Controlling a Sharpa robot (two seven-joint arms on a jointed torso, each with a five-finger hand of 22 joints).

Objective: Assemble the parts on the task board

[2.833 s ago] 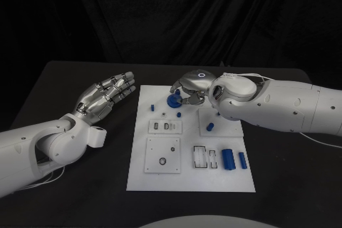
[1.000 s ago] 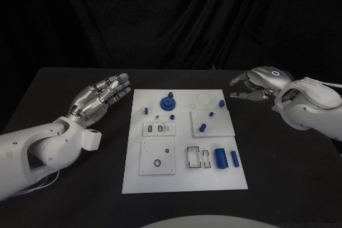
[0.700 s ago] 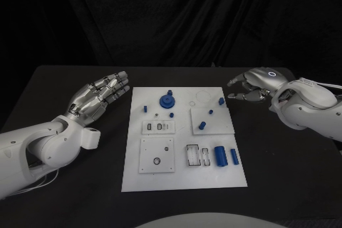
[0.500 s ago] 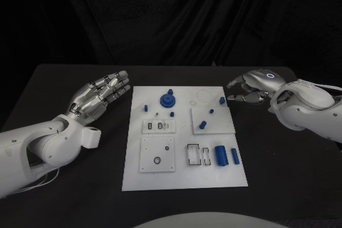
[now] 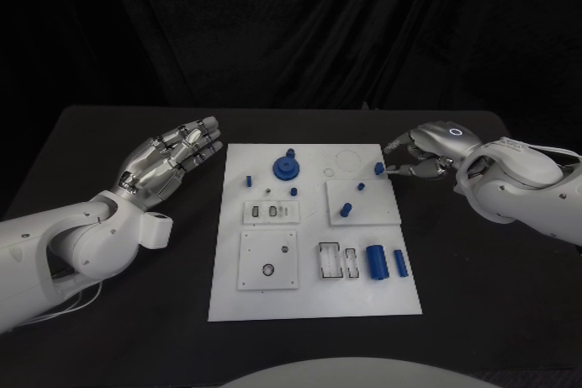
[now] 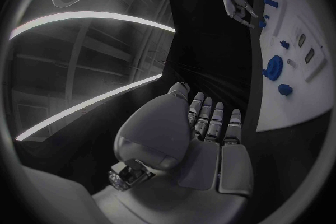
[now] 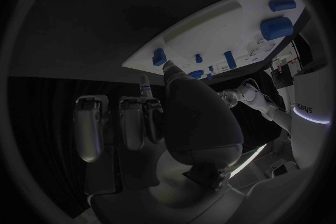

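The right hand (image 5: 419,152), fingers curled apparently empty, nears the small blue peg (image 5: 378,171) at the board's (image 5: 315,300) right edge: light, rigid, pinch its sides.

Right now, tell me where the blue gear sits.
In the head view the blue gear stands on the task board at its far end, left of centre, between both hands.

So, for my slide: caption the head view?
Open left robot hand and right robot hand flank the task board.
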